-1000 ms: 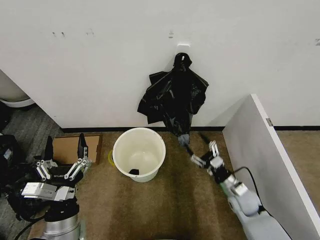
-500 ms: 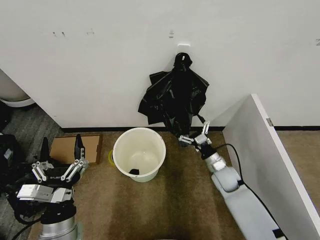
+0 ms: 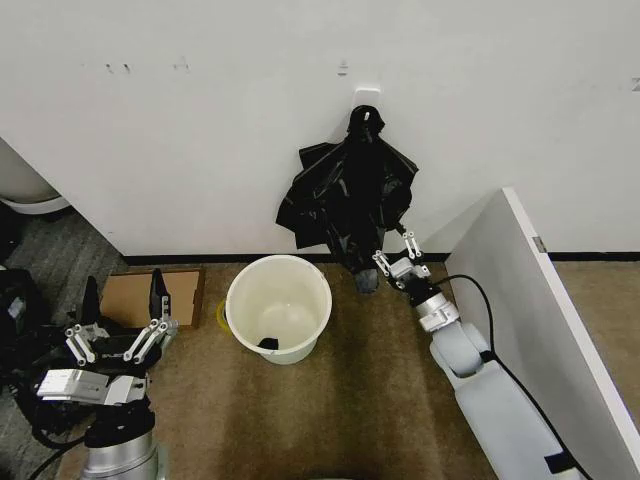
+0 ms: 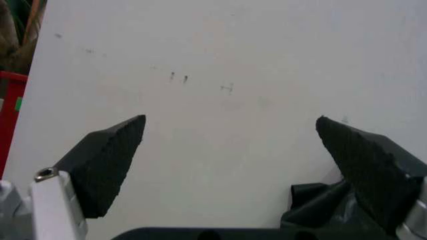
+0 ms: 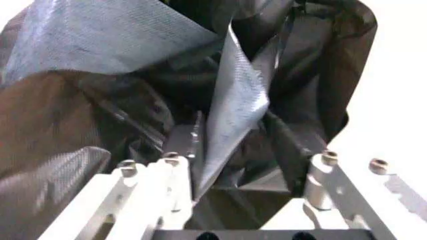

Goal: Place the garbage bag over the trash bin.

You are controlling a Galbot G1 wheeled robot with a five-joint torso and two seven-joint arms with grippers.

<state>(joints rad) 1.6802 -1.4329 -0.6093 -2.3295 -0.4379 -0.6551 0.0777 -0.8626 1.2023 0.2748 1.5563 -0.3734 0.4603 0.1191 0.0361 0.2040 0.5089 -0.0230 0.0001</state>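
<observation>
brown carpet floor point(image 3: 350, 400) carries trash bin point(image 3: 278, 305), cardboard box point(image 3: 140, 297)

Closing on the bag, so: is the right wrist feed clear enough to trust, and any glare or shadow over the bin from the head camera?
Right wrist view: very close and soft, the garbage bag catching pale sheen on its folds, the right hand closing on one fold. Head view: evenly lit, the trash bin sharp, with only soft shading inside.
</observation>
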